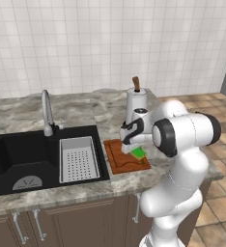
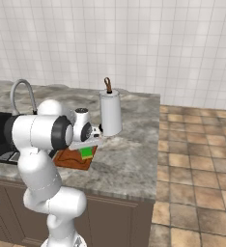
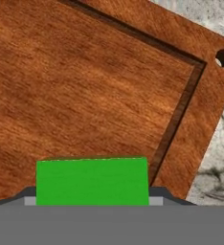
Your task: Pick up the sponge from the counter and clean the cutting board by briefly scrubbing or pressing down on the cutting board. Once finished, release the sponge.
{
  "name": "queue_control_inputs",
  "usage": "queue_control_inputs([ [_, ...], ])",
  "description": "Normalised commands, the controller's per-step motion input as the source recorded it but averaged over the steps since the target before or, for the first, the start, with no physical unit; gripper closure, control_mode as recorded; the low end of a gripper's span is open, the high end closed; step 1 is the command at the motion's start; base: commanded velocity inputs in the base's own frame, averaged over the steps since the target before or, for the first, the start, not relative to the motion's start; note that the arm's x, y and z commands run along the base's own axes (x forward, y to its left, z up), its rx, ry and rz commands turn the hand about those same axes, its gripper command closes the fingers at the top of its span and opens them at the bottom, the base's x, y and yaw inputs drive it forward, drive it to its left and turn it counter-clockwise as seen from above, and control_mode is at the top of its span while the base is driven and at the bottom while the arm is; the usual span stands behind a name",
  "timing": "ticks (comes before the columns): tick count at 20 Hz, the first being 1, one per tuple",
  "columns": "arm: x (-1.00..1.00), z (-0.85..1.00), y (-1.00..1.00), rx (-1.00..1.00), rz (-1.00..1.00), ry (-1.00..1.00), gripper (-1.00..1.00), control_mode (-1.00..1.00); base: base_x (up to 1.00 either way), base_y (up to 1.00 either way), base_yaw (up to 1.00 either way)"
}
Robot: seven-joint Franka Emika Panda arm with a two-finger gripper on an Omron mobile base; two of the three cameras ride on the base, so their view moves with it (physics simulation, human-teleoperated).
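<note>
The reddish-brown cutting board (image 1: 119, 163) (image 2: 69, 158) lies on the marbled counter (image 1: 86, 111), just right of the sink. My gripper (image 1: 134, 146) (image 2: 88, 144) hangs over the board's right part, shut on the green sponge (image 1: 139, 153) (image 2: 87, 152). In the hand view the sponge (image 3: 92, 182) sits between my two fingertips (image 3: 158, 193), with the cutting board (image 3: 85, 86) and its groove close beneath. Whether the sponge touches the wood I cannot tell.
A paper towel roll on a holder (image 1: 135, 103) (image 2: 110, 113) stands just behind the board. The black sink (image 1: 18, 154) with a grey perforated tray (image 1: 78, 159) and a faucet (image 1: 47, 113) lies to the left. The counter ends right of the board, above tiled floor (image 2: 197, 159).
</note>
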Motion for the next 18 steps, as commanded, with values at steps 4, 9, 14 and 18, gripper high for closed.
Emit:
queue_control_inputs([
  [4, 0.49, 0.00, 0.06, 0.00, 0.00, 0.00, 1.00, -1.00, 0.00, 0.00, 0.00],
  [9, 0.55, 0.00, 0.05, 0.00, 0.00, 0.00, 1.00, -1.00, 0.00, 0.00, 0.00],
  [14, 0.59, -0.06, 0.11, 0.00, 0.00, 0.00, 1.00, -1.00, 0.00, 0.00, 0.00],
  [18, 0.47, -0.10, 0.14, 0.00, 0.00, 0.00, 1.00, -1.00, 0.00, 0.00, 0.00],
])
